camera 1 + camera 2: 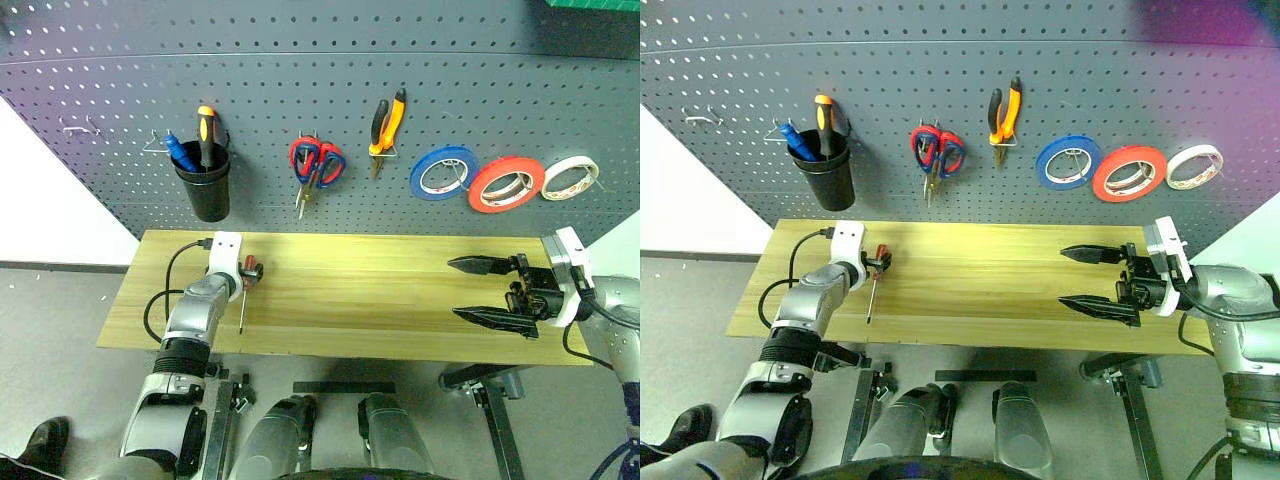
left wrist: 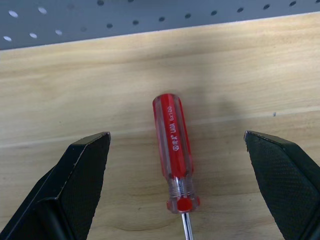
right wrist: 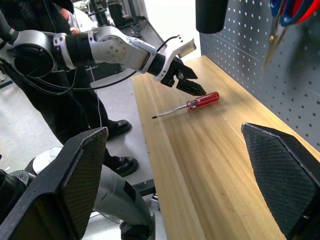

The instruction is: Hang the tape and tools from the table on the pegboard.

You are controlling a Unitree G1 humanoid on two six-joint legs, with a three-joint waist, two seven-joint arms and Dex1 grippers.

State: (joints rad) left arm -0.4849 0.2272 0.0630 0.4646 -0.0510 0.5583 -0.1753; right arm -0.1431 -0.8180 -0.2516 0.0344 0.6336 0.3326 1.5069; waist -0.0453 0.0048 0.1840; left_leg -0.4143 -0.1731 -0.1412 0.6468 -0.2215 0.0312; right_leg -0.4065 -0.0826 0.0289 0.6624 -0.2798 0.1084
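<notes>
Our left gripper (image 2: 177, 145) hangs just above the table (image 1: 400, 300) with its fingers spread wide on either side of the screwdriver (image 2: 173, 150), not touching it. The red handle points toward the pegboard (image 1: 300, 80), the shaft toward the table's near edge. Our right gripper (image 1: 482, 291) hovers wide and empty over the table's right end. On the pegboard hang the pliers (image 1: 388, 124) and the red tape (image 1: 506, 184), between a blue roll (image 1: 442, 172) and a white roll (image 1: 569, 177).
</notes>
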